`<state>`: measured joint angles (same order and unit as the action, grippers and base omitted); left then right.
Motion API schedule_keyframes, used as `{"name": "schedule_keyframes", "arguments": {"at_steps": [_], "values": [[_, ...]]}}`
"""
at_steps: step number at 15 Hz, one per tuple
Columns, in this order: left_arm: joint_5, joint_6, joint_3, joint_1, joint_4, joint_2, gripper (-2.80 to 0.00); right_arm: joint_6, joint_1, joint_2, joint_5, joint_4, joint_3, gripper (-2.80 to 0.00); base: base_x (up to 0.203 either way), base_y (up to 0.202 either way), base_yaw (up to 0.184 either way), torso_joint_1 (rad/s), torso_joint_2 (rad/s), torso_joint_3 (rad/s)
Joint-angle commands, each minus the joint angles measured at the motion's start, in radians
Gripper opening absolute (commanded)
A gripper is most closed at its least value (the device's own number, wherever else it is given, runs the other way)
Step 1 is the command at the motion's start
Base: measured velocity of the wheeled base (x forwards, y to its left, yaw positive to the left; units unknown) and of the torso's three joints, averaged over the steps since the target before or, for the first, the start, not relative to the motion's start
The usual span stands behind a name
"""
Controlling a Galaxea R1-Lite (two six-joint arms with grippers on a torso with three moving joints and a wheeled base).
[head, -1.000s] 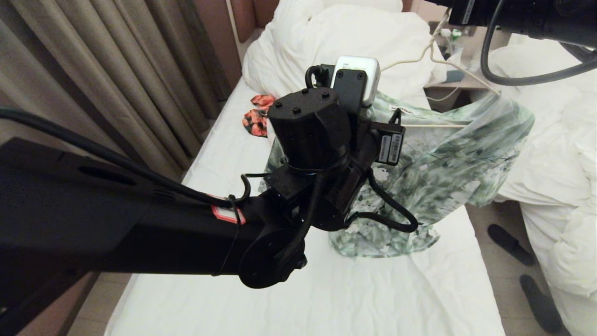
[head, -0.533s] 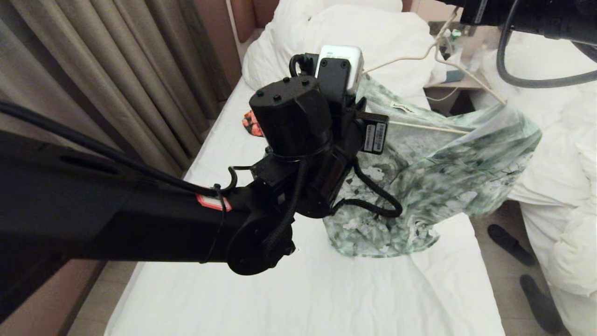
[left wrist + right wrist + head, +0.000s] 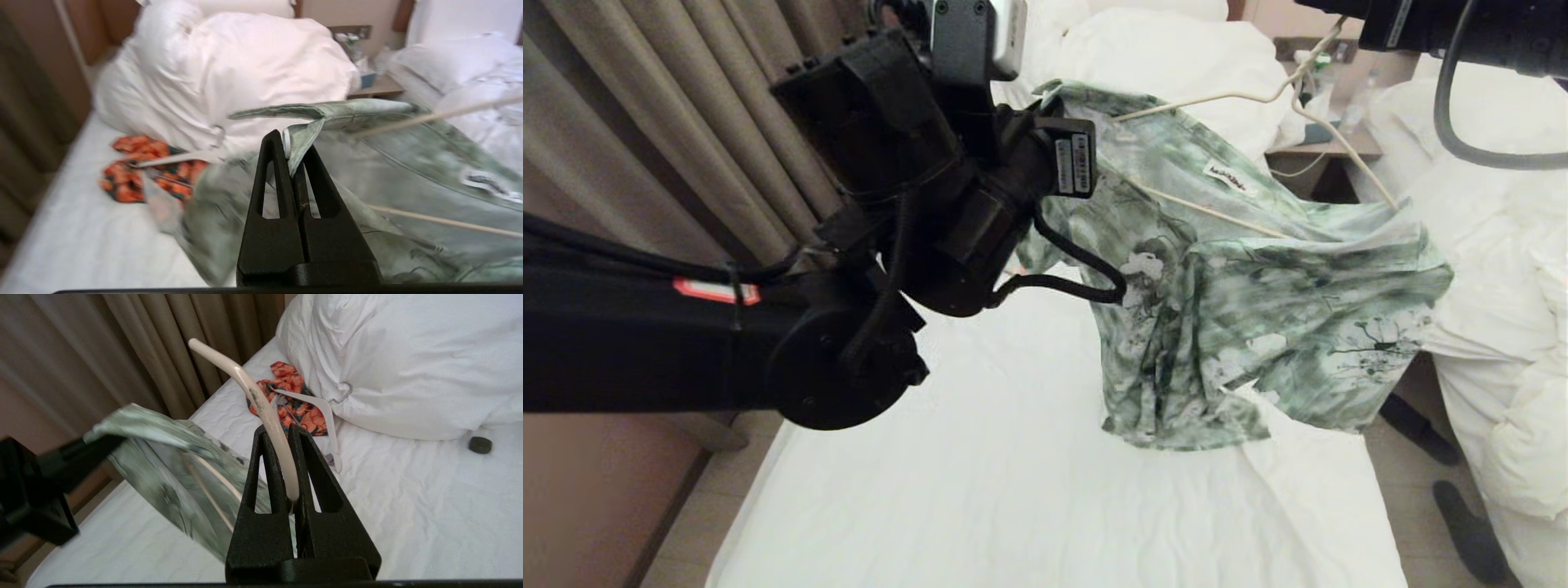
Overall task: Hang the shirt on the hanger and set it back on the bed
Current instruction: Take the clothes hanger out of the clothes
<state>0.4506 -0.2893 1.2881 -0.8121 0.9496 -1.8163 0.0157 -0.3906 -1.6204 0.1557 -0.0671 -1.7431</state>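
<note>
2 jaws clamped | left gripper (image 3: 291, 157) pinches shirt (image 3: 1258, 302) | right gripper (image 3: 282, 465) pinches hanger (image 3: 261, 408) | orange garment (image 3: 139, 171) beyond

Hotel-type bedroom w/ twin beds: bed (image 3: 1029, 490) w/ white sheet, bunched duvet (image 3: 1168, 65) at the head, 2nd bed (image 3: 1503, 269) alongside, nightstand (image 3: 1327, 147) btwn them, full-length beige curtains (image 3: 670, 131), slippers (image 3: 1462, 523) on floor.

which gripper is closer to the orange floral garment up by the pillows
Left. The left gripper, shut on the shirt edge, sits nearer to the orange garment. The right gripper, clamping the hanger hook, is farther off.
</note>
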Motion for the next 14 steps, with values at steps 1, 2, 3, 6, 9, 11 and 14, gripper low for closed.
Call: {"name": "schedule_keyframes", "arguments": {"at_steps": [1, 2, 3, 6, 9, 11, 14], "values": [[0.003, -0.004, -0.012, 0.014, 0.005, 0.039, -2.8, 0.0, -0.002, 0.03, 0.003, 0.0, 0.021, -2.8, 0.0, 0.0, 0.0, 0.0, 0.0, 0.0], [0.003, -0.005, -0.011, 0.019, 0.005, 0.031, -2.8, -0.001, -0.005, 0.043, 0.005, 0.0, 0.034, -2.8, 0.0, 0.0, 0.0, 0.0, 0.0, 0.0], [0.002, -0.005, -0.01, 0.022, 0.006, 0.011, -2.8, -0.001, -0.005, 0.05, 0.005, 0.0, 0.042, -2.8, 0.0, 0.0, 0.0, 0.0, 0.0, 0.0], [0.001, 0.005, -0.044, 0.082, 0.014, -0.025, -2.8, -0.002, 0.013, 0.062, 0.007, 0.0, 0.043, -2.8, 0.0, 0.0, 0.0, 0.0, 0.0, 0.0], [-0.003, 0.044, -0.114, 0.153, 0.078, -0.087, -2.8, -0.007, 0.03, 0.065, 0.033, 0.0, 0.048, -2.8, 0.0, 0.0, 0.0, 0.0, 0.0, 0.0], [-0.005, 0.046, -0.124, 0.175, 0.13, -0.142, -2.8, -0.007, 0.033, 0.062, 0.036, 0.0, 0.059, -2.8, 0.0, 0.0, 0.0, 0.0, 0.0, 0.0], [-0.009, 0.046, -0.107, 0.156, 0.144, -0.202, -2.8, -0.023, 0.032, 0.062, 0.042, 0.0, 0.075, -2.8, 0.0, 0.0, 0.0, 0.0, 0.0, 0.0]]}}
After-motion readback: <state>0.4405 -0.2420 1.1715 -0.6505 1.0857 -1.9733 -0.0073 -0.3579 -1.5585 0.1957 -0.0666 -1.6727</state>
